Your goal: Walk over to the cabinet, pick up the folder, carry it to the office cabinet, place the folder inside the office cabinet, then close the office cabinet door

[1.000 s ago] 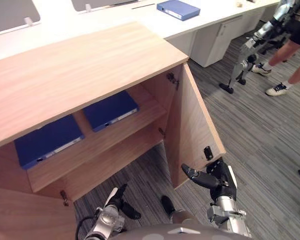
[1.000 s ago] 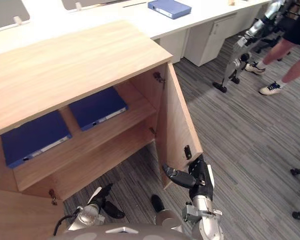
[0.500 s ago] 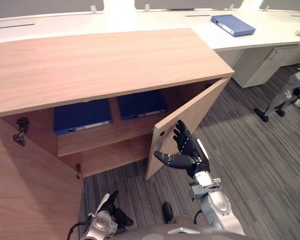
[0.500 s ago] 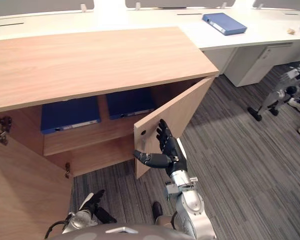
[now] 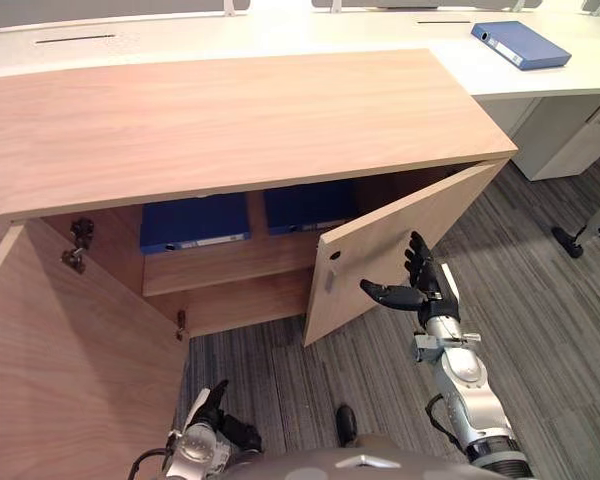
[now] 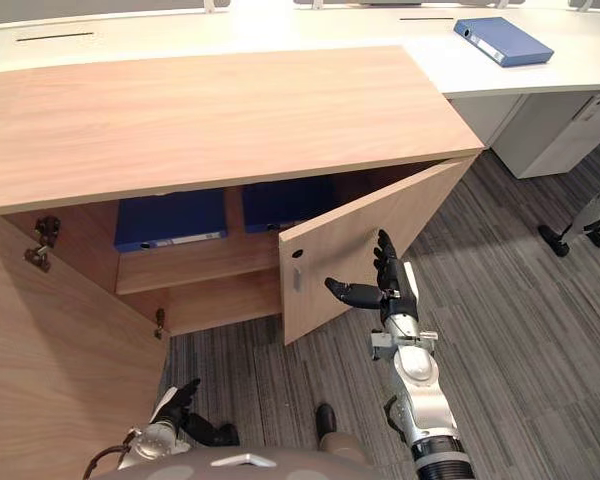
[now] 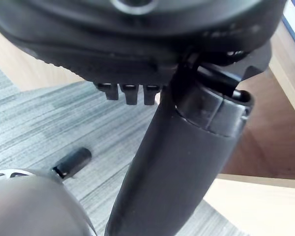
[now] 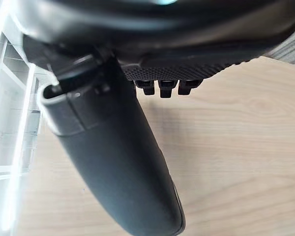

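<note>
Cabinet door (image 5: 380, 240): stiff, probably swings easily; push flat near free left edge. Right hand (image 5: 423, 290) fingers straight, spread; left hand (image 5: 218, 408) low, relaxed.

Folders (image 5: 195, 222) in cabinet (image 5: 230, 120) (L+R on shelf (image 5: 230, 264)); desk (image 5: 280, 28) behind.

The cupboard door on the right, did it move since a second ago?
Yes. The right door has swung from wide open to about half shut, with the open right hand raised at its outer face. The blue folders on the shelf and the open left door stayed put; the low left hand moved sideways.
</note>
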Robot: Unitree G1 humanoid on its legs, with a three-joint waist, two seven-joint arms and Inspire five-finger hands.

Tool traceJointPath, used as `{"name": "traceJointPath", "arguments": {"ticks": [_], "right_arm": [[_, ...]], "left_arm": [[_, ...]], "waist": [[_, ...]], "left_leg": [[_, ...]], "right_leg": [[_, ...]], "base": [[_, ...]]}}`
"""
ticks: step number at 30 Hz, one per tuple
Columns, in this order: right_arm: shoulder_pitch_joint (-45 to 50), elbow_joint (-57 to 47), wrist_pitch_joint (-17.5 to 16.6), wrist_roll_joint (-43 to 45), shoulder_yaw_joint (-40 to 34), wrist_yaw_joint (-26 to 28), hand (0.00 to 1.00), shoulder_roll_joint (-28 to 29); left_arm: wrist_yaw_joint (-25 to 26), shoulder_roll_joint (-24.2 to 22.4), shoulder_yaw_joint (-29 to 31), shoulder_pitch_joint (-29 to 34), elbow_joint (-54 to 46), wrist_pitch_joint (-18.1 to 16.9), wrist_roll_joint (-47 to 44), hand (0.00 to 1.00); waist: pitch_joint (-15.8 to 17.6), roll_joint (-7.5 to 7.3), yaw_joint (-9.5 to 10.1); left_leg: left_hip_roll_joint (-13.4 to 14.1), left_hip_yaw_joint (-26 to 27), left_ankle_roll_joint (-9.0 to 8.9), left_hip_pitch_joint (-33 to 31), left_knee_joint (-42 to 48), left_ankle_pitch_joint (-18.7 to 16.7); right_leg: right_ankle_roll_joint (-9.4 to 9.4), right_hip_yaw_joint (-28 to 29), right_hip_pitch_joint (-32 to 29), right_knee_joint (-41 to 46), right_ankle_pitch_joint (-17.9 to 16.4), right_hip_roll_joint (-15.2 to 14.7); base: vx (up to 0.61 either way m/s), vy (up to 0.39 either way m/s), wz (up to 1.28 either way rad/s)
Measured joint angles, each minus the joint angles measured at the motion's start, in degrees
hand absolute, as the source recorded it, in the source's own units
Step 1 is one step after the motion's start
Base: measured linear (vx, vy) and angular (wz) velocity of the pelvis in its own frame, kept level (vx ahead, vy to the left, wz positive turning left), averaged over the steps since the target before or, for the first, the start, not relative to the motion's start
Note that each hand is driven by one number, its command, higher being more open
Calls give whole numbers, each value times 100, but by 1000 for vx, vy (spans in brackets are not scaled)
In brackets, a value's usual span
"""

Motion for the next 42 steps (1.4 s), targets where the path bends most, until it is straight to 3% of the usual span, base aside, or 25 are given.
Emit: {"name": "traceJointPath", "arguments": {"ticks": [14, 21, 25, 42], "right_arm": [[-588, 1005, 91, 0, 36, 57, 100, -243], [-2291, 2571, 252, -230, 1602, -147, 100, -177], [-2857, 2988, 352, -438, 1821, -72, 100, -44], [-2815, 2998, 365, -503, 1631, -14, 100, 266]], "left_arm": [[42, -71, -47, 53, 17, 11, -182, 100], [250, -170, 186, -14, 323, 79, -794, 100], [305, -188, 256, -54, 315, 104, -902, 100], [291, -173, 410, -58, 313, 132, -891, 100]], "waist": [[5, 150, -5], [8, 175, 33], [31, 212, 213], [202, 203, 144]], "left_leg": [[-8, -99, 3, -64, -4, 32], [28, 76, -8, 28, -5, 40], [75, 153, -28, 68, -4, 52], [99, 391, -52, 143, -1, 31]], "right_leg": [[-3, -82, -9, -12, -5, -10], [-27, 98, -22, -4, 66, 46], [-64, 181, -27, -2, 101, 98], [-77, 419, -106, 40, 125, 160]], "base": [[6, 3, 3], [-8, -1, -14], [-18, -12, -10], [8, 1, -7]]}}
